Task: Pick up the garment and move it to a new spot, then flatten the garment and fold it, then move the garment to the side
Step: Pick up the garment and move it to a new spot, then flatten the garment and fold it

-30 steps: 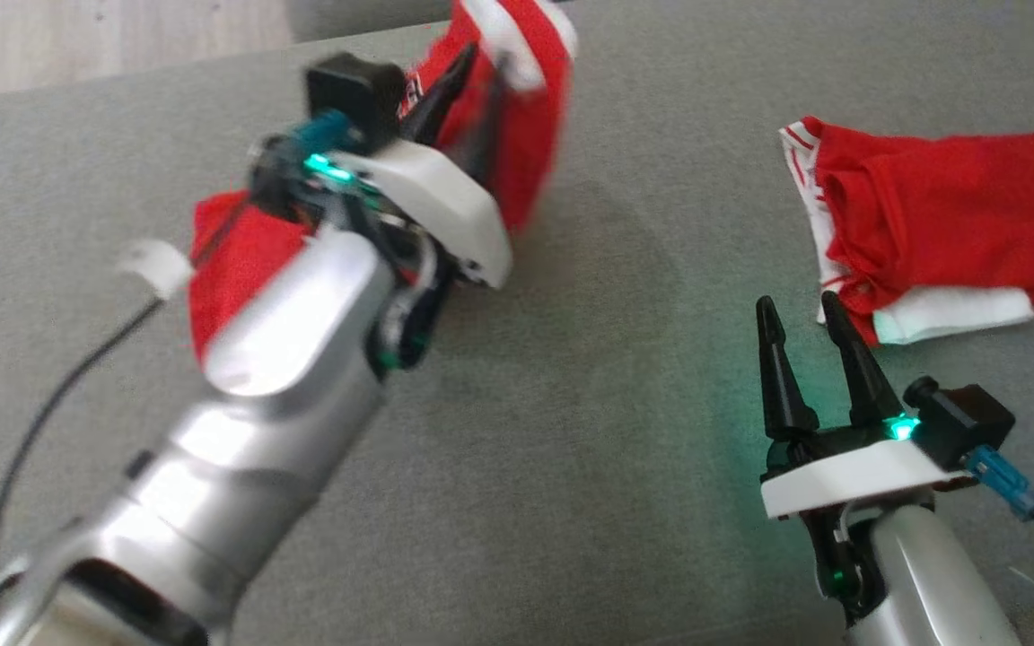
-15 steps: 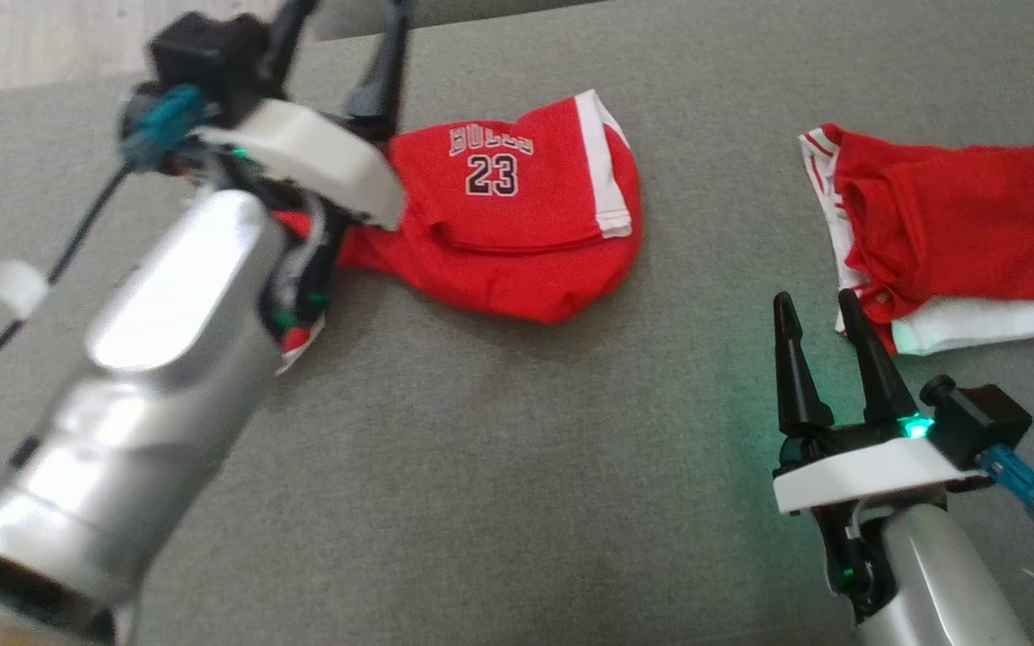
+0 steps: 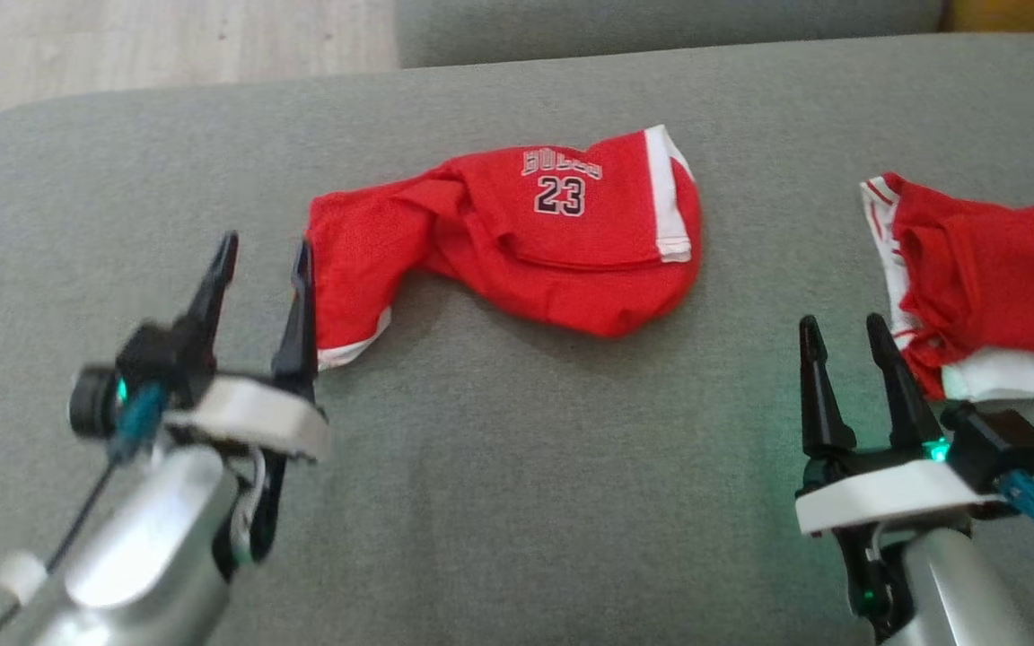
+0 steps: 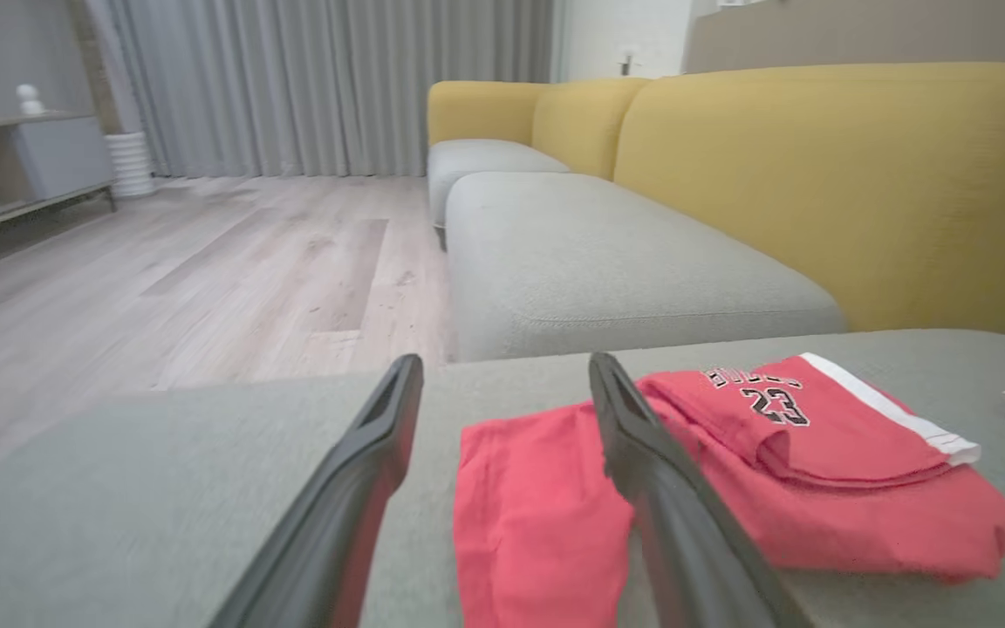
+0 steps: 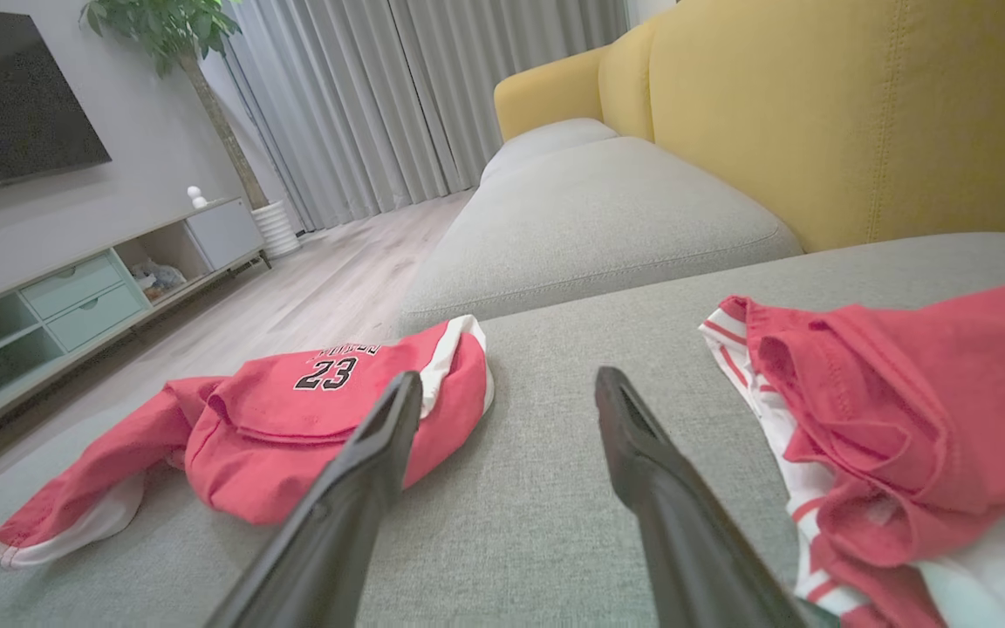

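1. Far left: left gripper (image 3: 266,244), jaws spread wide, holding nothing, right finger just beside the garment's trailing, white-hemmed end.
2. Centre: garment (image 3: 562,251), red with a "23", lying on the grey cushion (image 3: 517,484), bunched and doubled over itself, not flat.
3. Right: right gripper (image 3: 842,321), likewise wide open and empty, near a second red-and-white heap (image 3: 993,269) at the cushion's right side.
4. Risk on the left: pinching just the top layer of the doubled cloth, so lifting a bunch rather than a clean edge, and likely stalling the flattening.
5. Risk in the middle: rolling the fold tighter by dragging it over the cushion's coarse weave instead of lifting and spreading.
6. Risk on the right: catching the heap by mistake, with that gripper's outer finger so near its edge, and hauling the wrong cloth along.
7. Count, left to right: two grippers; one numbered garment; one heap, possibly more than one piece, judging by a white layer underneath too blurred to separate; one cushion under the work.
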Robot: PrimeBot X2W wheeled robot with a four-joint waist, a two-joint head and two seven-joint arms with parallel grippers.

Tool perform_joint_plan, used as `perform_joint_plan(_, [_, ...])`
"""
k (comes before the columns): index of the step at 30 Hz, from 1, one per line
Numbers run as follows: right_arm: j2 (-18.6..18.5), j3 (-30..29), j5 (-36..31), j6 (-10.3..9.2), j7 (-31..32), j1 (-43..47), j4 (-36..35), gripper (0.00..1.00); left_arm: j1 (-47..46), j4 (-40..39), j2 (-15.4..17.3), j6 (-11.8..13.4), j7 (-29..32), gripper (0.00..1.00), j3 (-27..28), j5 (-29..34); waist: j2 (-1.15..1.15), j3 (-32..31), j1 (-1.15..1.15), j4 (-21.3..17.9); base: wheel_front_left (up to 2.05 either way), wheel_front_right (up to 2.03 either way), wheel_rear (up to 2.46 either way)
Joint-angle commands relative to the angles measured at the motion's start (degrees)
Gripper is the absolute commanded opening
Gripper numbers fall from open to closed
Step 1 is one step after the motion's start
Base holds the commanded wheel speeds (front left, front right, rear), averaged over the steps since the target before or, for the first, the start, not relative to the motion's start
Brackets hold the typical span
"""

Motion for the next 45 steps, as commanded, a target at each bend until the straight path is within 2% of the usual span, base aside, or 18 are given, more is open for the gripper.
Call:
perform_joint_plan(1, [-0.3, 0.9, -0.6, -0.05, -0.6, -0.7, -2.1, 1.0, -1.1, -2.4, 1.2, 0.8, -0.8, 1.0, 3.4, 0.3, 0.0, -0.2, 0.01, 1.0, 0.0, 0.0, 0.0])
perform_joint_plan(3, [-0.3, 0.3, -1.1, -0.05, -0.6, -0.3, -2.2, 1.0, 2.1, -4.1, -0.3, 1.6, -0.9, 1.0, 5.3, 0.5, 0.0, -0.1, 0.01, 1.9, 0.0, 0.0, 0.0])
perform_joint_plan(7, [-0.3, -0.7, -2.5, -0.05, -0.6, -0.6, -2.5, 1.0, 5.7, -6.8, -2.3, 1.6, -1.0, 1.0, 8.6, 4.4, 0.0, 0.4, 0.01, 3.7, 0.0, 0.0, 0.0])
perform_joint_plan(15, [-0.3, -1.0, -6.3, -0.05, -0.6, -5.4, -2.3, 1.0, 7.9, -7.9, -7.0, -1.7, -1.0, 1.0, 12.9, 9.6, 0.0, 3.1, 0.01, 6.6, 0.0, 0.0, 0.0])
perform_joint_plan(19, [-0.3, 0.0, -8.0, -0.05, 1.6, -10.5, 1.7, 1.0, 8.2, -6.7, -9.3, -3.5, -1.0, 1.0, 14.2, 11.3, 0.0, 4.8, 0.01, 7.8, 0.0, 0.0, 0.0])
perform_joint_plan(25, [-0.3, -1.2, -5.6, -0.05, 6.9, -17.5, 10.7, 1.0, 7.5, -4.6, -12.6, -6.3, -1.0, 1.0, 15.3, 13.9, 0.0, 6.4, 0.01, 10.0, 0.0, 0.0, 0.0])
perform_joint_plan(33, [-0.3, -0.3, -2.3, -0.05, 6.7, -21.7, 19.6, 1.0, 7.4, -2.8, -14.8, -8.7, -1.0, 1.0, 17.8, 16.4, 0.0, 6.6, 0.01, 11.3, 0.0, 0.0, 0.0])
perform_joint_plan(34, [-0.3, 0.1, -1.9, -0.05, 6.2, -21.9, 20.1, 0.85, 7.5, -2.6, -15.0, -8.9, -1.0, 1.0, 18.1, 16.7, 0.0, 6.5, 0.01, 11.3, 0.0, 0.0, 0.0])
perform_joint_plan(35, [-0.3, 0.5, -1.5, -0.05, 5.6, -22.1, 20.5, 0.33, 7.6, -2.5, -15.1, -9.1, -1.0, 1.0, 18.4, 17.0, 0.0, 6.4, 0.01, 11.2, 0.0, 0.0, 0.0])
perform_joint_plan(36, [-0.3, 0.8, -1.1, -0.05, 5.1, -22.3, 20.9, 0.0, 7.7, -2.4, -15.2, -9.3, -1.0, 1.0, 18.7, 17.3, 0.0, 6.3, 0.01, 11.1, 0.0, 0.0, 0.0])
perform_joint_plan(45, [-0.3, 3.7, 0.2, -0.05, 1.8, -23.8, 21.2, 0.0, 8.5, -0.9, -16.5, -10.8, -1.0, 1.0, 20.4, 19.1, 0.0, 3.9, 0.01, 9.9, 0.0, 0.0, 0.0])
